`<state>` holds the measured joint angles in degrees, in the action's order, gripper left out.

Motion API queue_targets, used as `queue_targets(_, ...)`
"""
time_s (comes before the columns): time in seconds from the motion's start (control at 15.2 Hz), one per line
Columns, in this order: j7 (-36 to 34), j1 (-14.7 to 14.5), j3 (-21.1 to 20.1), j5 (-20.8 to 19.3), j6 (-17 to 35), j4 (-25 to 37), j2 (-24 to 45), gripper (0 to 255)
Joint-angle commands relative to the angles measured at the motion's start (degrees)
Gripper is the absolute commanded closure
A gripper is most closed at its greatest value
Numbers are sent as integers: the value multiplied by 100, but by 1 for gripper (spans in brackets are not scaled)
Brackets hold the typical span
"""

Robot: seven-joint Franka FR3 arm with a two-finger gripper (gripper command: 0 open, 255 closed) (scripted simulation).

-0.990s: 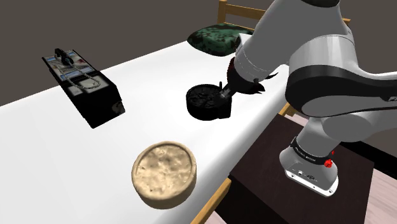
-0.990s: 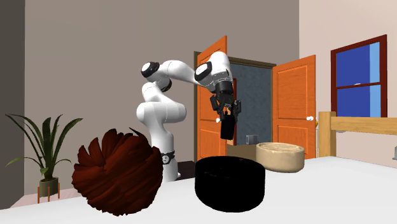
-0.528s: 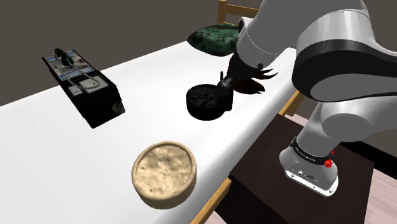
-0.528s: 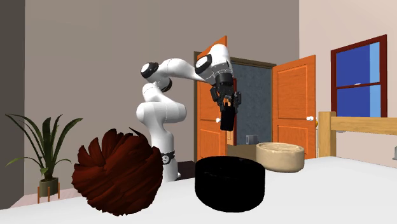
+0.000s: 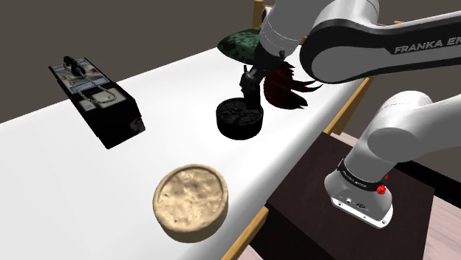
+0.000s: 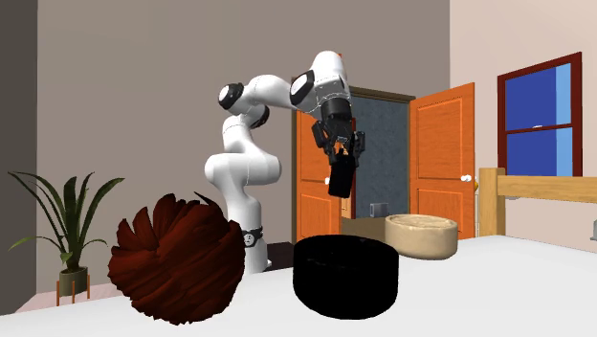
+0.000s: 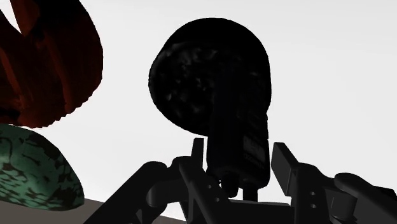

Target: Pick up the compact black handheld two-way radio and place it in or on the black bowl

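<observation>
The pick-up half of the task looks done — the compact black radio (image 6: 339, 184) is off the white bed (image 5: 170, 89) and hangs in the air. It is clasped between the two fingers of the pincer (image 7: 239, 158), which is closed to the radio's width with one finger against each side. The radio's body points down past the fingertips.

The black bowl (image 7: 203, 70) stands on the bed. In the wrist view it lies straight ahead beyond the radio, so the carry seems nearly lined up. In the shoulder view the pincer hangs over the bowl's far rim, near a dark red spiky object (image 5: 284, 81). The second exterior view shows a clear gap of air between radio and bowl.

What is left, as I judge it — lowering the radio over the bowl's opening, letting go, and drawing the arm clear.
</observation>
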<state>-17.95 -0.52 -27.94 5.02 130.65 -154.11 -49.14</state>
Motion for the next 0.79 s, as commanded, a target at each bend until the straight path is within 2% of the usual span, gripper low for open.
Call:
queue_targets(0.0,191,254,117,-137,237,185,378,255)
queue_targets(0.33,585,784,359,-449,693,675,1272,255)
queue_targets(0.73,456,831,222,-485,1197,326,1429,255)
